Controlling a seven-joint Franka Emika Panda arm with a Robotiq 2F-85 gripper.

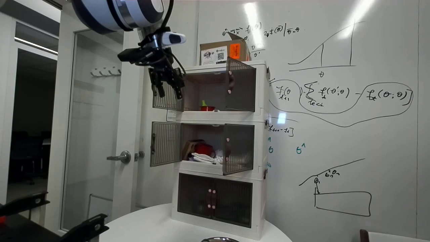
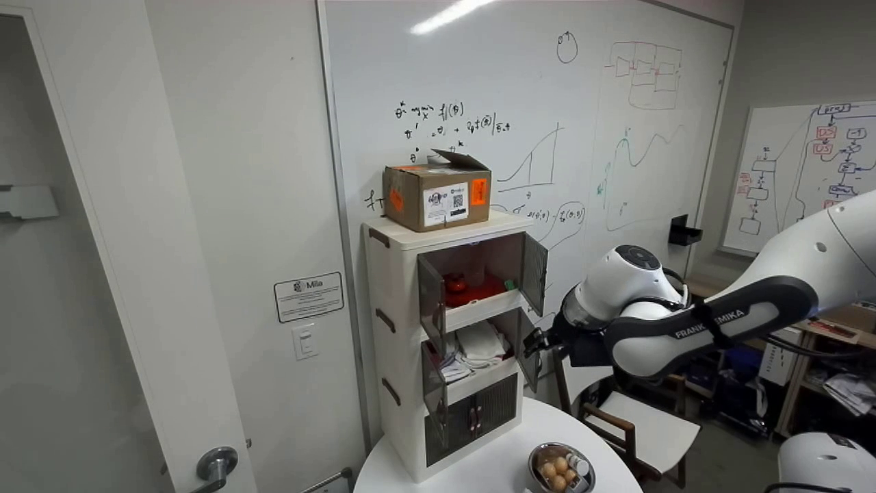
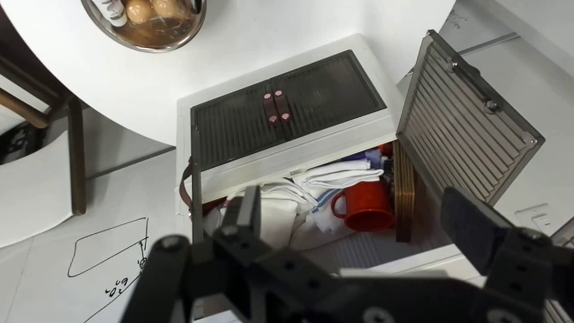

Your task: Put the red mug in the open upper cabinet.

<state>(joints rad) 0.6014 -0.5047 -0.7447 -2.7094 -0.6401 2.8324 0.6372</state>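
Tool (image 1: 169, 92) wide, empty, presumably to straddle red mug (image 3: 367, 204) beside white cloths (image 3: 341, 177), 1 tier below open upper cabinet (image 1: 212, 90).

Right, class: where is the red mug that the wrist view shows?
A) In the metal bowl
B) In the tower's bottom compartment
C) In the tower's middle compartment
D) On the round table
C: the wrist view shows the red mug by white cloths in the open middle compartment, just above the shut bottom compartment.
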